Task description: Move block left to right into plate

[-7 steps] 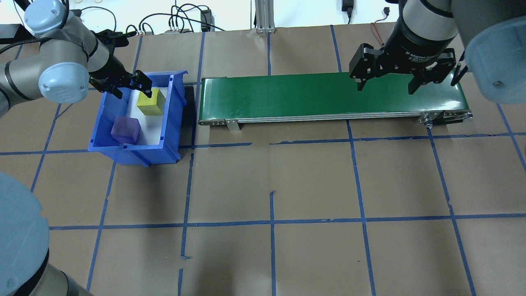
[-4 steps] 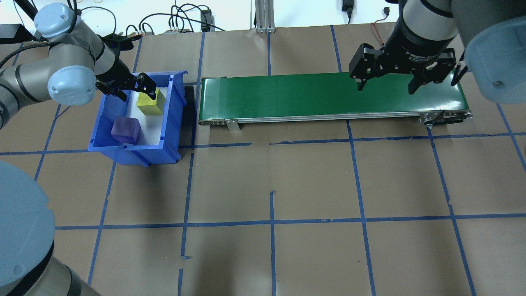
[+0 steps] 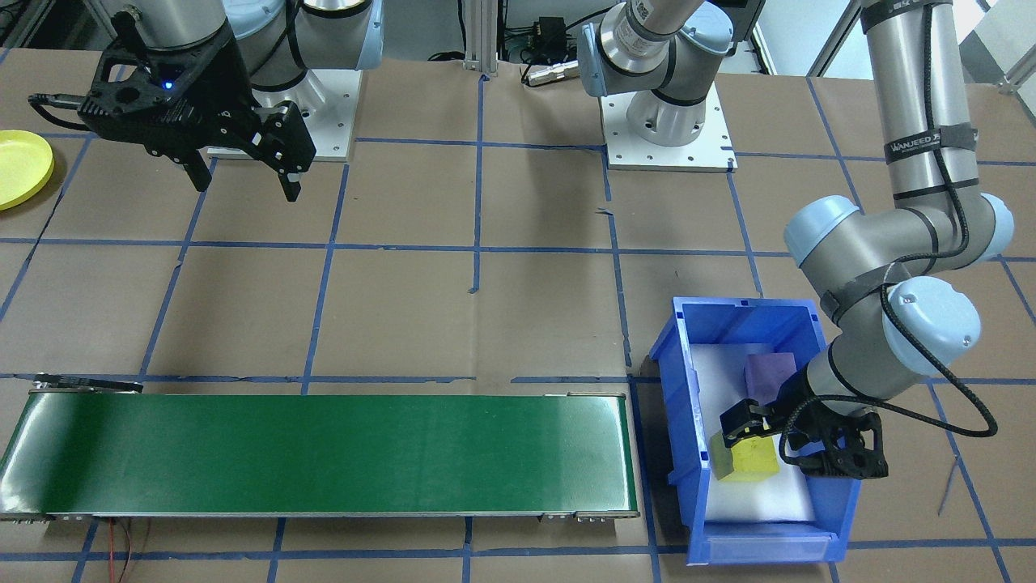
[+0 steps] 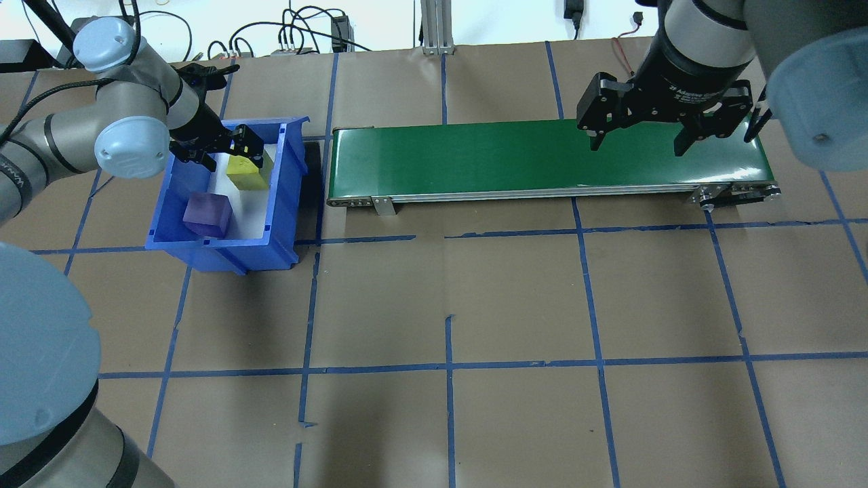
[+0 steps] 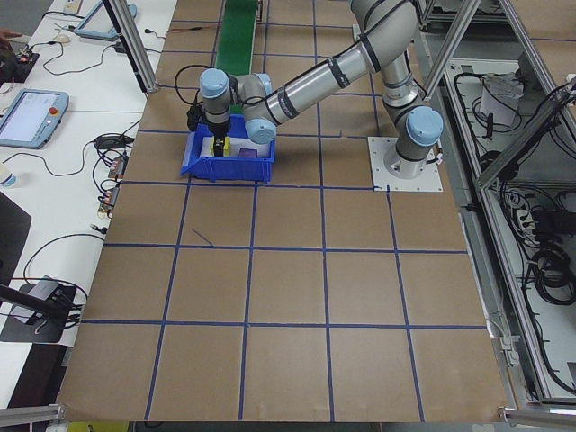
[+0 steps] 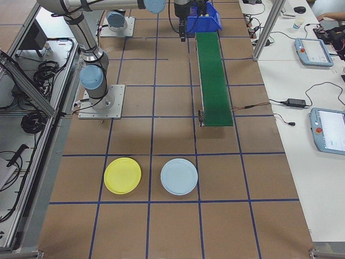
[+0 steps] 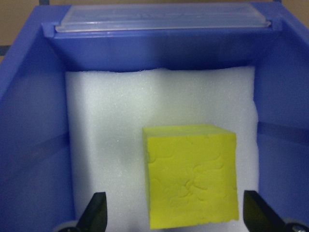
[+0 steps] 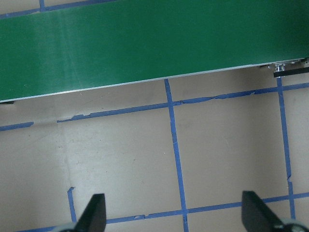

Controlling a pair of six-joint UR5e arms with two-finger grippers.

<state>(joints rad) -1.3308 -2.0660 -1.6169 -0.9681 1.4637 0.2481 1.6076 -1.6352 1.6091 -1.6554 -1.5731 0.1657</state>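
- The yellow foam cube [image 4: 248, 171] lies on the white foam lining in the far end of the blue plastic bin [image 4: 285, 203], at the table's left; a purple foam cube [image 4: 208, 213] sits apart from it at the bin's near end.
- Since a second ago the left gripper [image 4: 226, 148] has dropped lower into the bin and drawn in over the yellow cube, its arm swinging further in over the table; both cubes and the right gripper [image 4: 635, 139] sit where they were.
- The left wrist view shows what the overhead cannot: the two fingertips [image 7: 95, 210] spread wide, one on each side of the cube's near part, with a gap on both sides, touching nothing.
- The front-facing view shows the small round yellow plastic plate [image 3: 23, 168] at the table's right end, beyond the long green conveyor belt [image 3: 324, 453]; the right-side view adds a pale blue round plate [image 6: 179, 176] just beside it.
- The right gripper hangs above the bare table in front of the belt, fingers wide apart and empty.
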